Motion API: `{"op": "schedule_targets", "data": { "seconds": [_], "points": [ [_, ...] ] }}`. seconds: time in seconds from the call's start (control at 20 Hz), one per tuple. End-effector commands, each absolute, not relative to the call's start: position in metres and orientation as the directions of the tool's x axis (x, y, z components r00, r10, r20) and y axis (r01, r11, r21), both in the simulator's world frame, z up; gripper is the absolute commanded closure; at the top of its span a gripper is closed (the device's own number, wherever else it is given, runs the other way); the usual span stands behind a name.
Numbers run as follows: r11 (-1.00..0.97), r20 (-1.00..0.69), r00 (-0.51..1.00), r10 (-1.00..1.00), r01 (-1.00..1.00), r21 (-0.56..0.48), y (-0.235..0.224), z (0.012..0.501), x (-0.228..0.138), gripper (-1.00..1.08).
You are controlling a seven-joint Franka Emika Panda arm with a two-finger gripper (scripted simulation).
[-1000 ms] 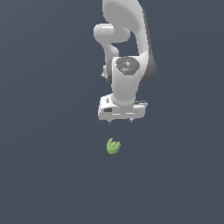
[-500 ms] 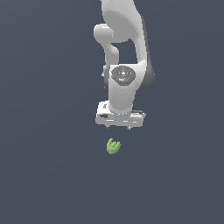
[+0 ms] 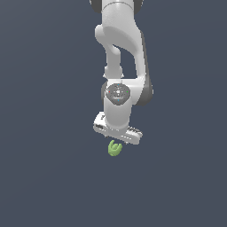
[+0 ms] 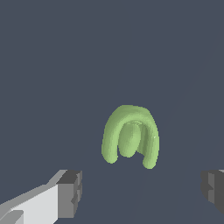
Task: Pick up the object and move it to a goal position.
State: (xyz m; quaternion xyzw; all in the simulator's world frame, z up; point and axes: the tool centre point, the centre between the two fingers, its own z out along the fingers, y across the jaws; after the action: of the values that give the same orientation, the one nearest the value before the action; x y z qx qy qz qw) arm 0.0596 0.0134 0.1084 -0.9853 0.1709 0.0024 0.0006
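Observation:
The object (image 3: pixel 115 148) is a small light-green lump with short curved prongs, lying on the dark grey floor. In the wrist view the object (image 4: pixel 130 136) shows as an arch with a rounded lobe inside it. My white gripper (image 3: pixel 117 138) hangs just above it in the exterior view, the hand stopping just short of the object's upper edge. In the wrist view my gripper (image 4: pixel 142 192) is open, its two dark pads (image 4: pixel 71 194) wide apart with the object lying ahead of the gap. Nothing is held.
The white arm (image 3: pixel 119 53) rises from the gripper toward the top of the exterior view. Plain dark grey ground (image 3: pixel 44 177) lies all around, with no other objects showing.
The arm has come down toward the object, which has not moved. The gripper, well above it a second ago, now sits right over it.

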Motion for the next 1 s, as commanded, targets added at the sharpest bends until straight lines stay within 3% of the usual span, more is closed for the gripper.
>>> {"op": "schedule_targets", "data": {
  "seconds": [0.0, 0.95],
  "points": [
    [-0.922, -0.003, 0.922, -0.387, -0.387, -0.001, 0.01, 0.102, 0.067, -0.92],
    [-0.882, 0.0, 0.882, -0.471, -0.471, 0.0, 0.004, 0.07, 0.078, -0.92]
  ]
}}
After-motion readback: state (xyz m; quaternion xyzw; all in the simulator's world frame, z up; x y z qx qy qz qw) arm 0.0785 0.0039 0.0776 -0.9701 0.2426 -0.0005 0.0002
